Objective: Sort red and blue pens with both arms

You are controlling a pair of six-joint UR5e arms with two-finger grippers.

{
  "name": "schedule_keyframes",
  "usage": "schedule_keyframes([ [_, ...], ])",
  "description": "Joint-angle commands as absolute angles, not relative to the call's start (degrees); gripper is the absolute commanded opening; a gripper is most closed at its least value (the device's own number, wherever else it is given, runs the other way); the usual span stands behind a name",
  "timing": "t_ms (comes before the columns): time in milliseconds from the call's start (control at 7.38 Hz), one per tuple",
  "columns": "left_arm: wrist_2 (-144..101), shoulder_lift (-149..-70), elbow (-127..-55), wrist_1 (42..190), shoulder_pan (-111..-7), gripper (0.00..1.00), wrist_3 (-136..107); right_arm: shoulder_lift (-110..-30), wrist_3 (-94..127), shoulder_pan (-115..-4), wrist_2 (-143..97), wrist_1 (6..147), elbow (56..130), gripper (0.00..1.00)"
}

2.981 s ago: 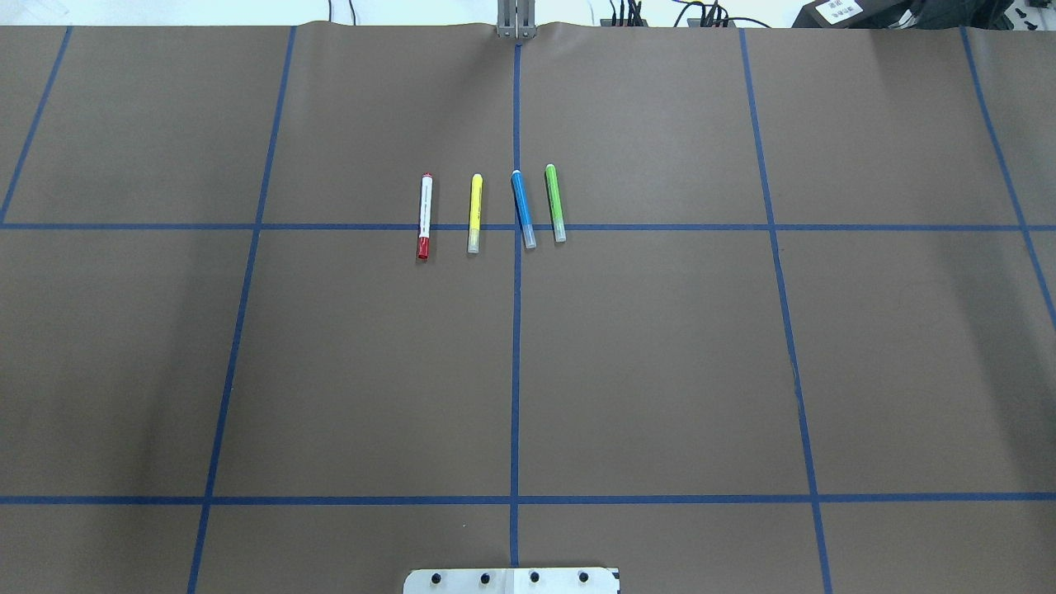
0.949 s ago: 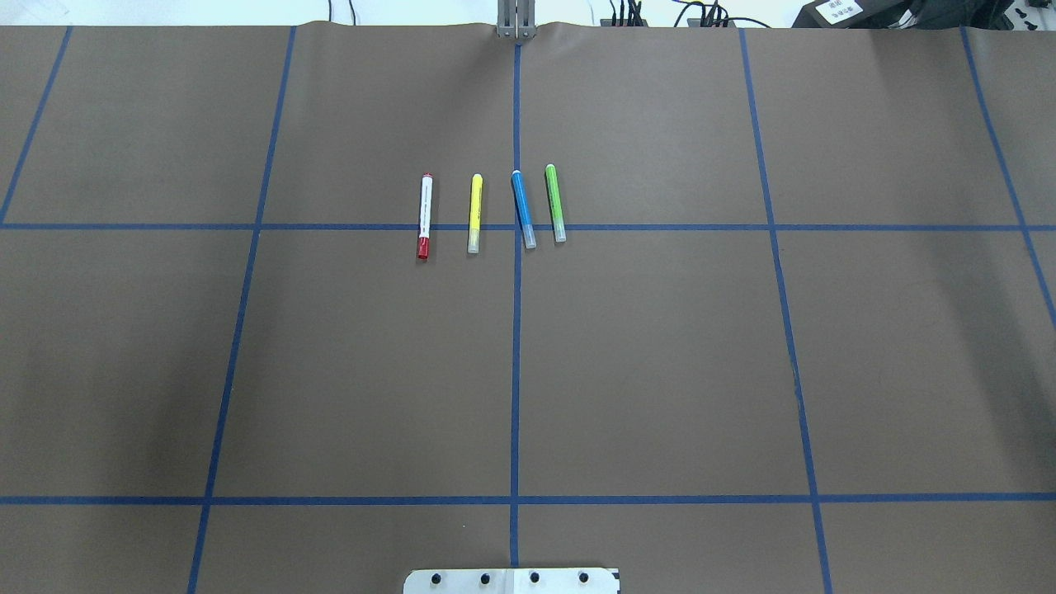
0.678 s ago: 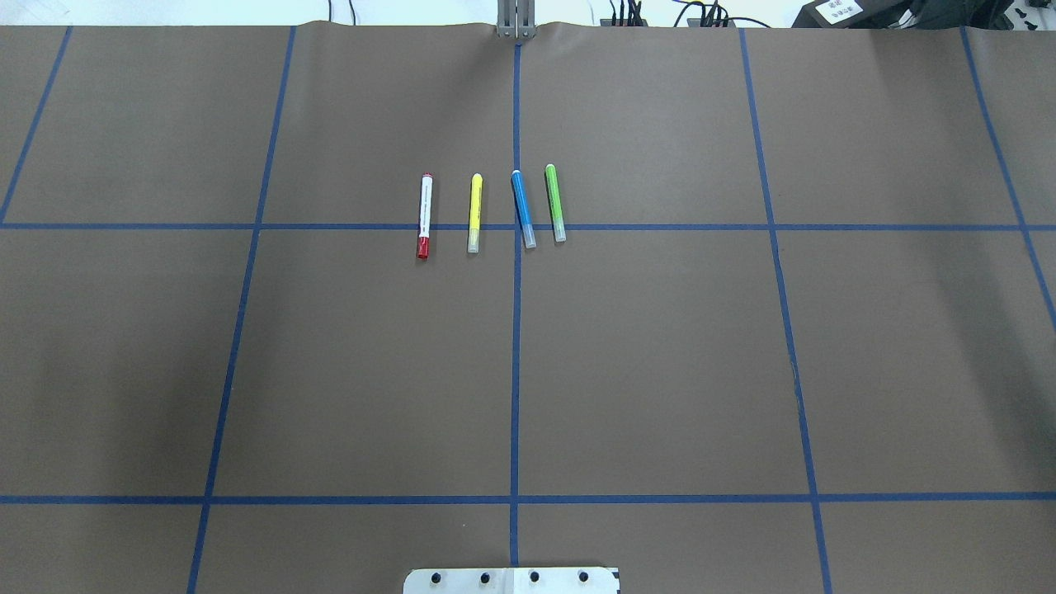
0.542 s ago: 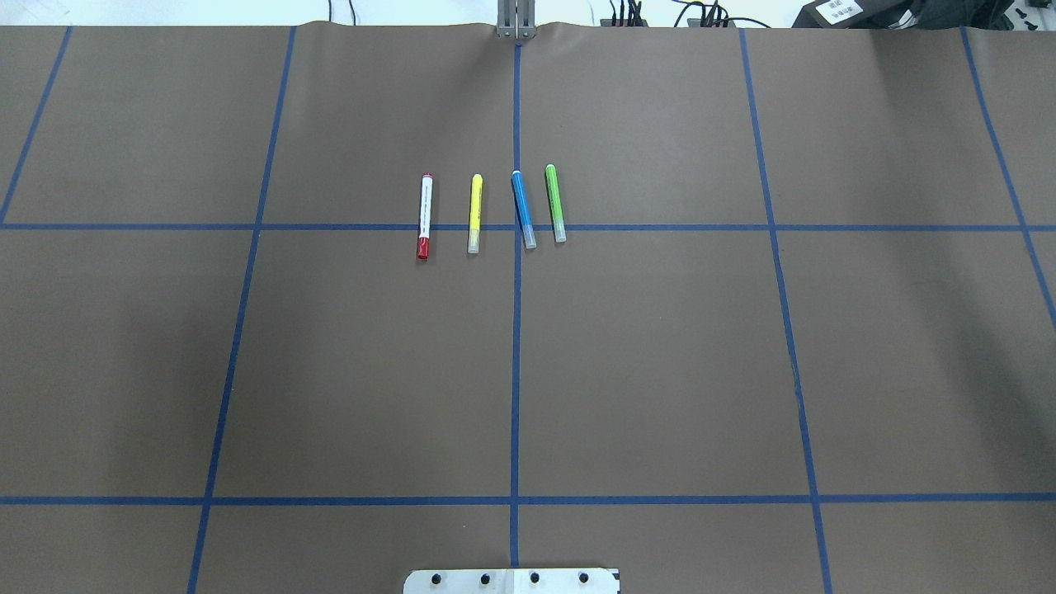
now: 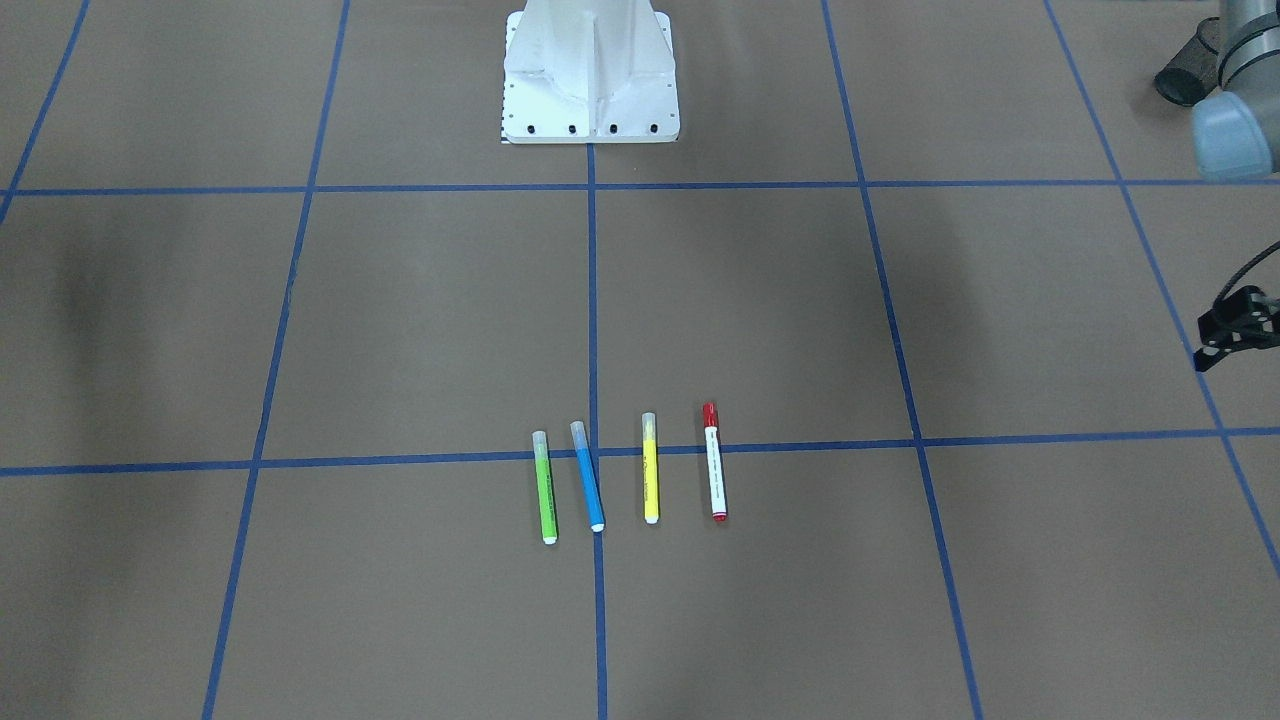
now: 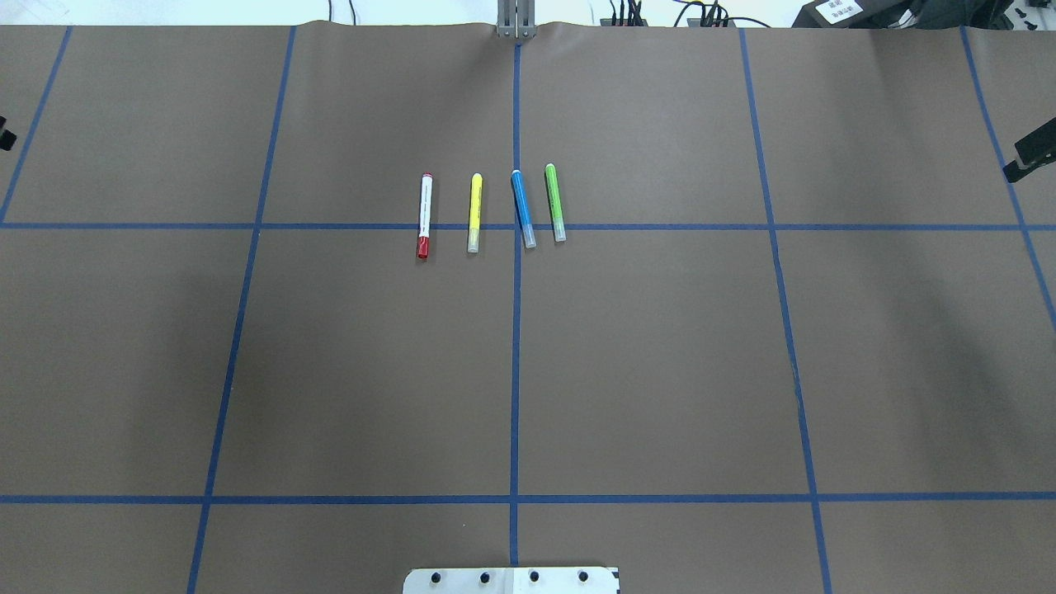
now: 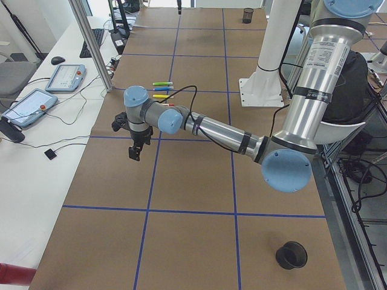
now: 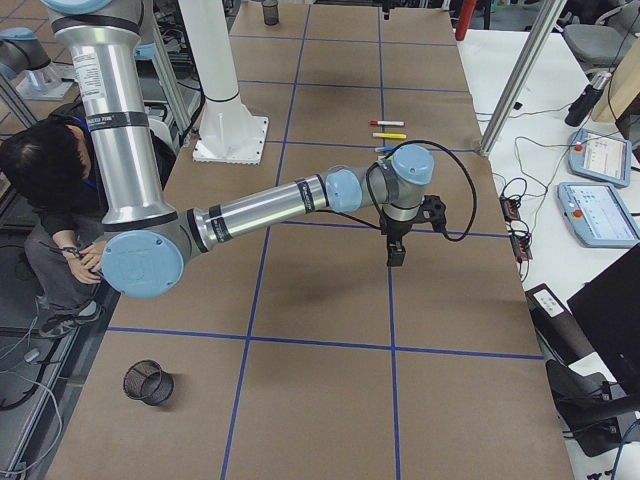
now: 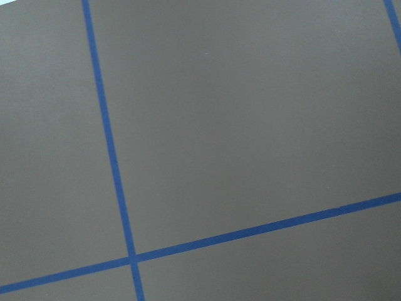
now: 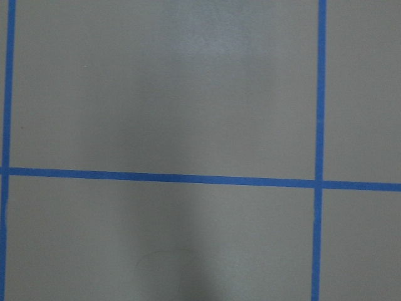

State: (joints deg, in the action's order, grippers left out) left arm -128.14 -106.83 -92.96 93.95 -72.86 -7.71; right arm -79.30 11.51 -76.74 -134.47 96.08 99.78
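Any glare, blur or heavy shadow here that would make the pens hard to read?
Overhead: sharp, red pen and blue pen crisp; broad soft shadows on the table at left and right. Front-facing: similar soft shadow patches, no glare. Right wrist: pale sheen near the top, faint shadow below, only table and tape lines. Left wrist: evenly lit, tilted framing.

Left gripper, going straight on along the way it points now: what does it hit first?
The left gripper points down. Its wrist view shows only the brown paper table cover and blue tape lines. So it would probably meet bare paper first, with nothing else in the line.
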Motion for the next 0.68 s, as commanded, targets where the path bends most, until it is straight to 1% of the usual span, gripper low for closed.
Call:
schedule_keyframes([
  [0,-128.3,-117.2,-87.7,92.1,-67.2,1.00,-14.6,-75.3,11.5,-73.0,-134.2,96.1,99.7,1.00],
  [136,-128.1,-121.6,-84.6,90.0,-64.3,1.00,-15.4,-74.3,11.6,-70.8,-134.5,96.1,99.9,1.00],
  [271,-128.2,-124.5,-83.3,89.9,-63.3,1.00,-17.7,-73.4,11.9,-68.2,-134.2,93.5,100.1,1.00],
  [542,-128.2,-128.8,-83.3,90.4,-58.8,1.00,-26.6,-72.2,27.6,-61.8,-134.1,85.3,99.1,1.00],
])
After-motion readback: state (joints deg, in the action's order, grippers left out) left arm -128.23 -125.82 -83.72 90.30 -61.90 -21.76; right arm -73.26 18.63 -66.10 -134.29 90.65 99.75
